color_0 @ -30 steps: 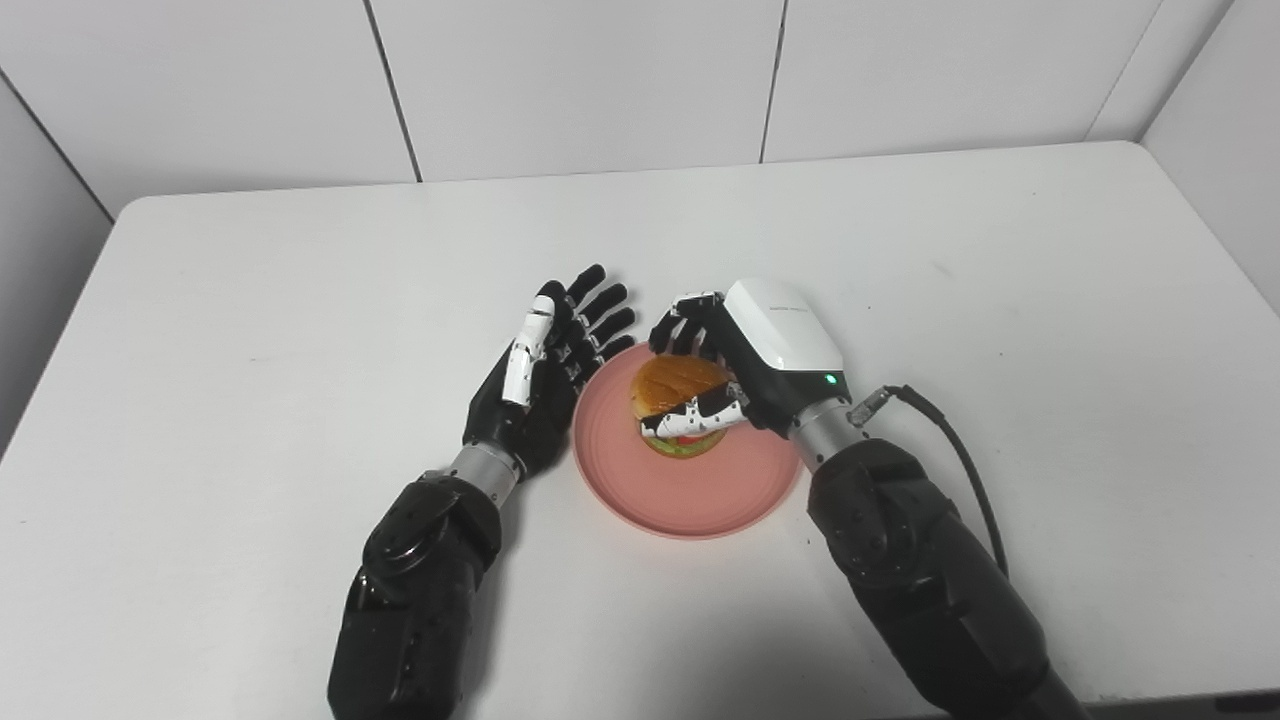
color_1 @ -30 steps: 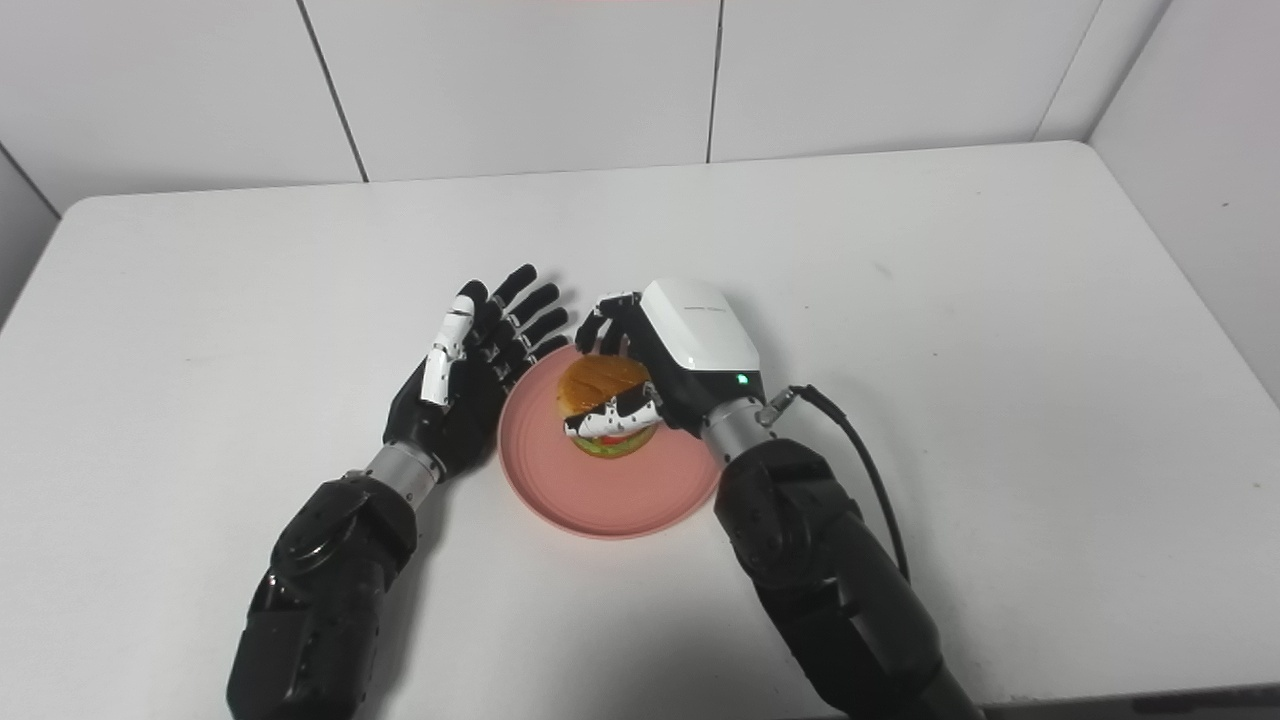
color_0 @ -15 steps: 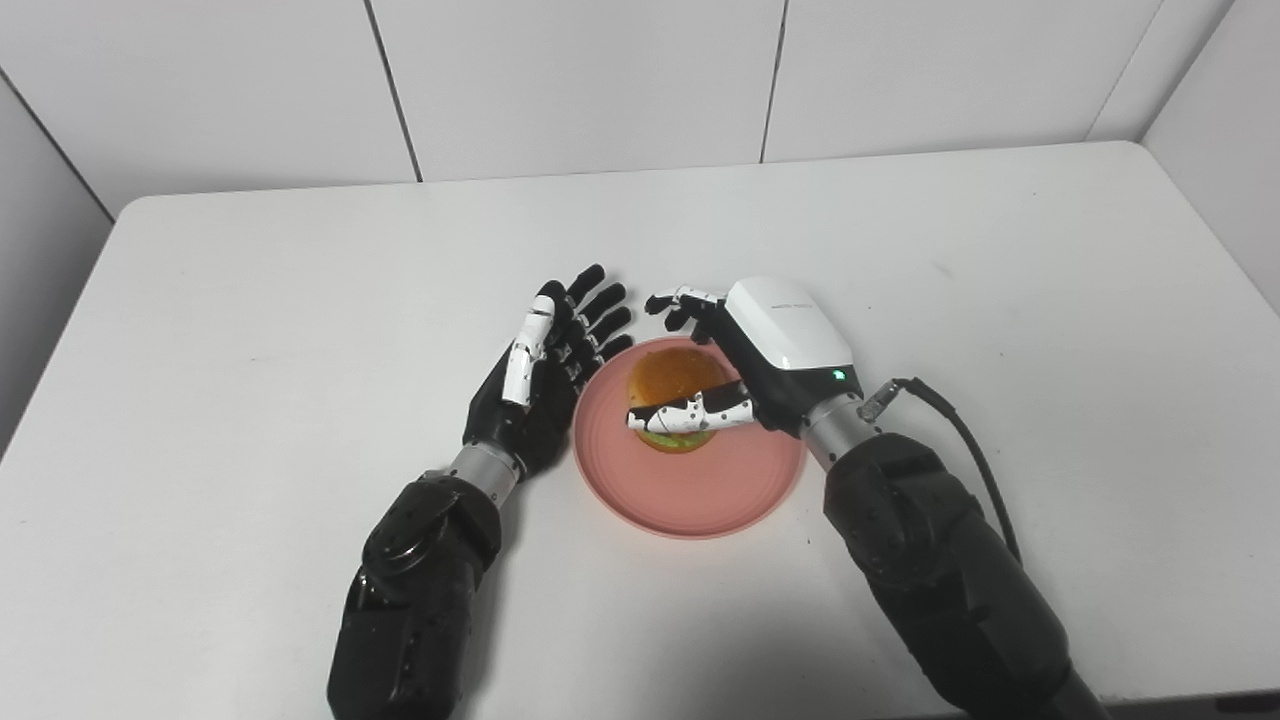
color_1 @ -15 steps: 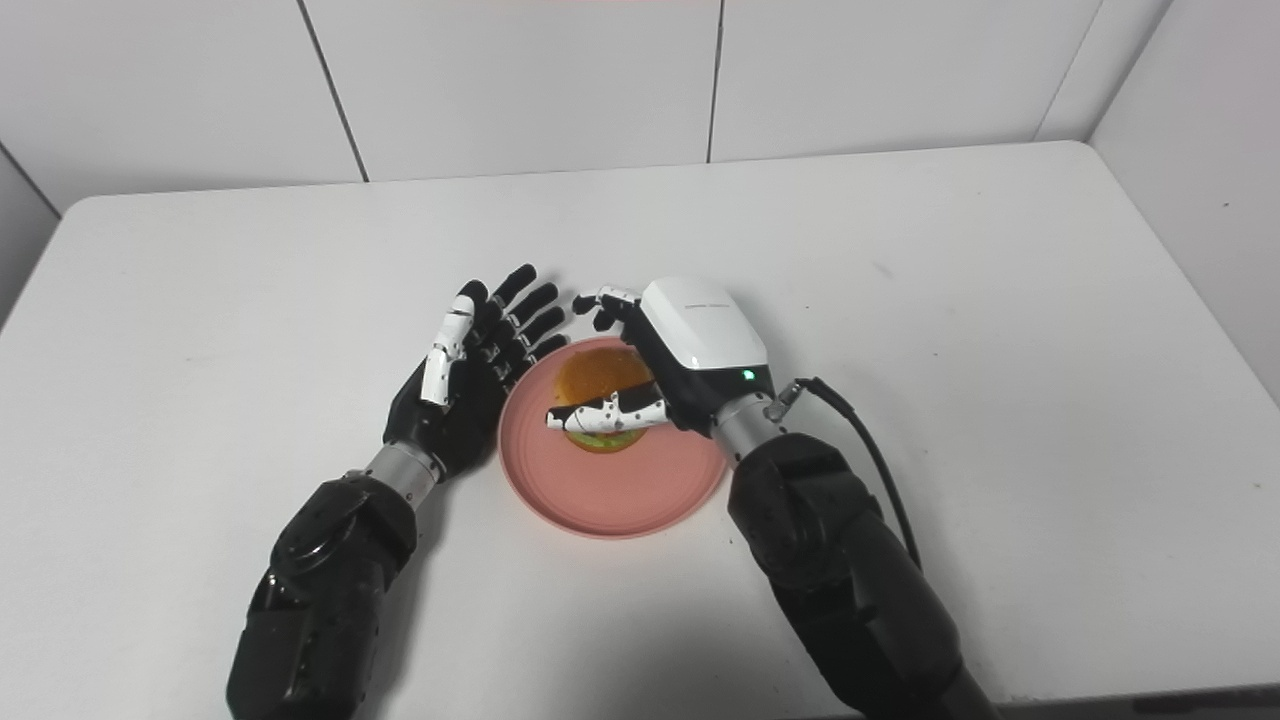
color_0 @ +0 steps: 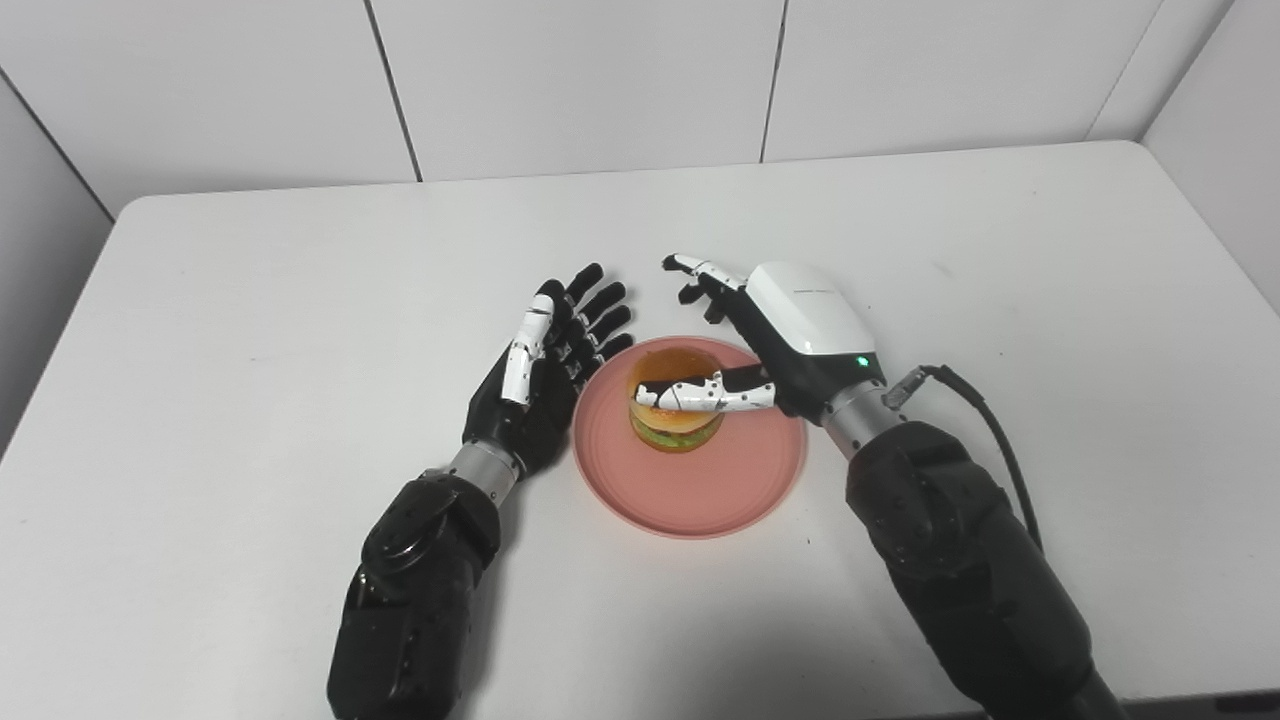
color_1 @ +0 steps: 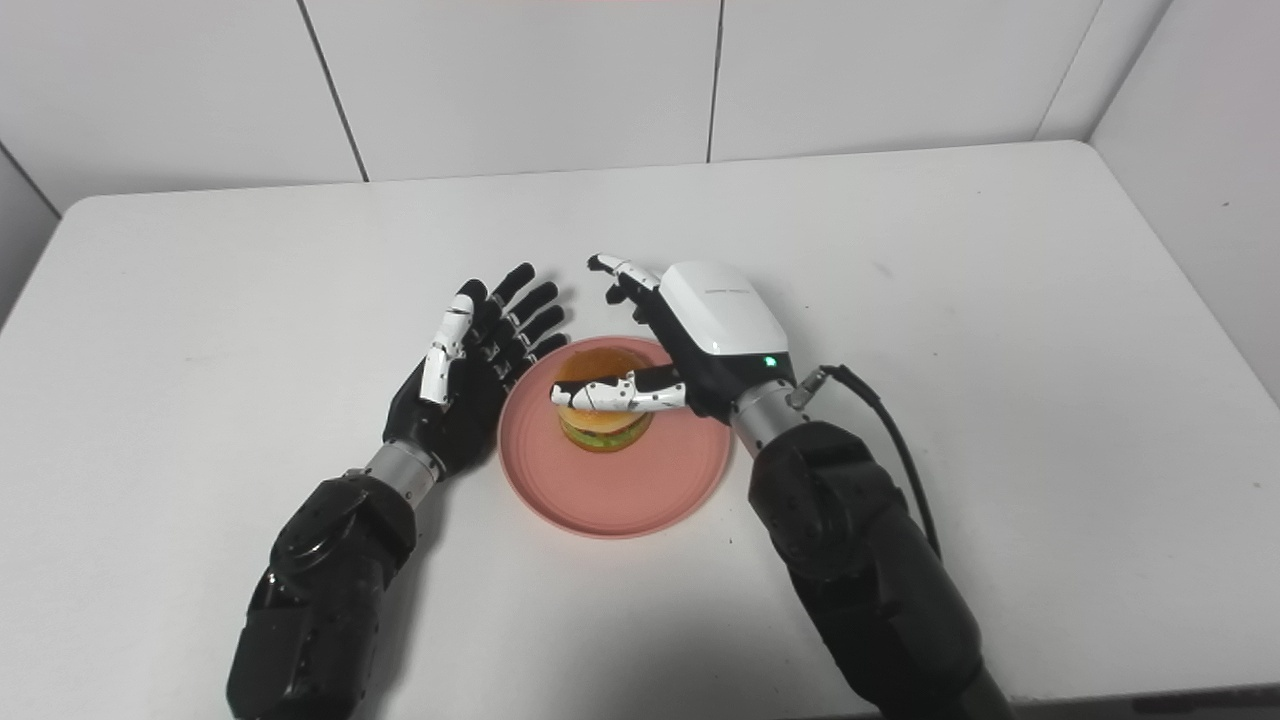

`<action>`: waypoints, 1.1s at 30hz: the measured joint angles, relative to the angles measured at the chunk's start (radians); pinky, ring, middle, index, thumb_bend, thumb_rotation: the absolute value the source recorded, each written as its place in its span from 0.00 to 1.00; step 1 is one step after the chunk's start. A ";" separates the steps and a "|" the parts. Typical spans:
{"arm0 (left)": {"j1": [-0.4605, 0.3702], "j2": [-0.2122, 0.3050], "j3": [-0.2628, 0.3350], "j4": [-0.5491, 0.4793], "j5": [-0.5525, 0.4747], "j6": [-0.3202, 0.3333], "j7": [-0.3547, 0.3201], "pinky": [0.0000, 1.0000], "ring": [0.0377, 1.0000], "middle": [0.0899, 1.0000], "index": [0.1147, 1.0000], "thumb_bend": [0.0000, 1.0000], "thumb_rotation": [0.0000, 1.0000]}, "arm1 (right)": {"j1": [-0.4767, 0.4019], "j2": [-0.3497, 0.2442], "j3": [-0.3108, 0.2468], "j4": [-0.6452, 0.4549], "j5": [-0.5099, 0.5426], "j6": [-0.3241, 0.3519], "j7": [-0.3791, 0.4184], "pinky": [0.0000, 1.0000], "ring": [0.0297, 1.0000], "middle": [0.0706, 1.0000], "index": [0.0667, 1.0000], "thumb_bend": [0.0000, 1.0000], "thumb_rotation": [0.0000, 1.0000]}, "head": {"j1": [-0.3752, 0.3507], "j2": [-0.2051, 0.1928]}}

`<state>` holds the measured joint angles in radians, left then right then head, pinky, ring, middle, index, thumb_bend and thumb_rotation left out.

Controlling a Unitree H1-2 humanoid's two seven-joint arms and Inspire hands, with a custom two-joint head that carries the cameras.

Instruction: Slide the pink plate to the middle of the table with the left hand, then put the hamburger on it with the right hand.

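Pink plate (color_0: 690,490) near table (color_0: 250,300) centre, rim bare at 6 o'clock. Hamburger (color_0: 676,428) seated upright on plate, toward 12 o'clock of its middle. Left hand (color_0: 545,375) at plate's 9 o'clock, just beside rim, fingers spread, holding nothing. Right hand (color_0: 770,335) at 2 o'clock, fingers apart, thumb (color_0: 705,395) crossing in front of bun, contact not discernible.

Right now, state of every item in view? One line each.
pink plate: flat on the table, near its middle, holding the hamburger.
hamburger: upright on the plate, not gripped.
right hand: open, fingers spread, thumb across the burger's top.
left hand: open, fingers apart, beside the plate's left rim, holding nothing.
table: white, bearing the plate.
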<state>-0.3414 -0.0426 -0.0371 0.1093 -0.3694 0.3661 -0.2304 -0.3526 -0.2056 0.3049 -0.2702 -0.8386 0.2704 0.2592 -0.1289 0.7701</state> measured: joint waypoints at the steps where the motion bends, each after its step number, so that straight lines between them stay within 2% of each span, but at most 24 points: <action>1: -0.002 0.000 0.004 0.004 0.000 -0.002 -0.003 0.93 0.93 0.93 0.93 0.41 1.00 | 0.008 0.003 -0.014 0.000 0.014 -0.009 -0.022 0.61 0.74 0.83 0.90 0.99 0.82 | 0.000 0.000; 5: -0.003 0.004 0.016 0.004 0.003 -0.020 -0.003 0.95 0.93 0.94 0.95 0.41 1.00 | 0.061 0.029 -0.077 0.000 0.083 -0.038 -0.112 0.68 0.85 0.94 0.97 0.91 0.97 | 0.008 -0.012; 9: 0.002 0.023 0.033 0.004 0.029 -0.053 0.002 0.97 0.96 0.97 0.97 0.42 1.00 | 0.095 0.050 -0.133 0.002 0.155 -0.045 -0.177 0.81 0.92 0.98 1.00 0.81 1.00 | 0.021 -0.025; 11: 0.010 0.031 0.040 -0.006 0.051 -0.072 0.018 0.98 0.97 0.97 0.97 0.42 1.00 | 0.105 0.064 -0.153 0.006 0.190 -0.058 -0.211 0.83 0.93 0.98 1.00 0.79 1.00 | 0.026 -0.028; 15: 0.043 0.046 0.042 -0.028 0.099 -0.129 0.028 1.00 1.00 1.00 1.00 0.44 1.00 | 0.141 0.084 -0.163 0.008 0.233 -0.100 -0.269 0.87 0.97 1.00 1.00 0.75 1.00 | 0.037 -0.032; 19: 0.081 0.065 0.036 -0.051 0.159 -0.195 0.037 1.00 1.00 1.00 1.00 0.45 1.00 | 0.196 0.119 -0.179 0.025 0.265 -0.105 -0.319 0.88 0.97 1.00 0.99 0.76 1.00 | 0.061 -0.032; 24: 0.108 0.069 0.027 -0.053 0.212 -0.263 0.047 1.00 1.00 1.00 1.00 0.50 1.00 | 0.227 0.128 -0.191 0.059 0.300 -0.134 -0.358 0.90 0.97 0.99 1.00 0.72 1.00 | 0.075 -0.028; 27: 0.131 0.066 0.020 -0.062 0.229 -0.295 0.057 1.00 1.00 1.00 1.00 0.49 1.00 | 0.231 0.129 -0.192 0.079 0.322 -0.169 -0.371 0.92 0.97 0.99 1.00 0.66 1.00 | 0.080 -0.026; 33: 0.173 0.070 0.002 -0.075 0.263 -0.355 0.061 1.00 1.00 1.00 1.00 0.43 1.00 | 0.246 0.148 -0.201 0.128 0.396 -0.242 -0.402 0.99 1.00 1.00 1.00 0.67 1.00 | 0.086 -0.020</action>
<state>-0.1683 0.0279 -0.0353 0.0344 -0.1065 0.0110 -0.1694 -0.1063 -0.0576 0.1043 -0.1418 -0.4424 0.0288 -0.1424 -0.0430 0.7501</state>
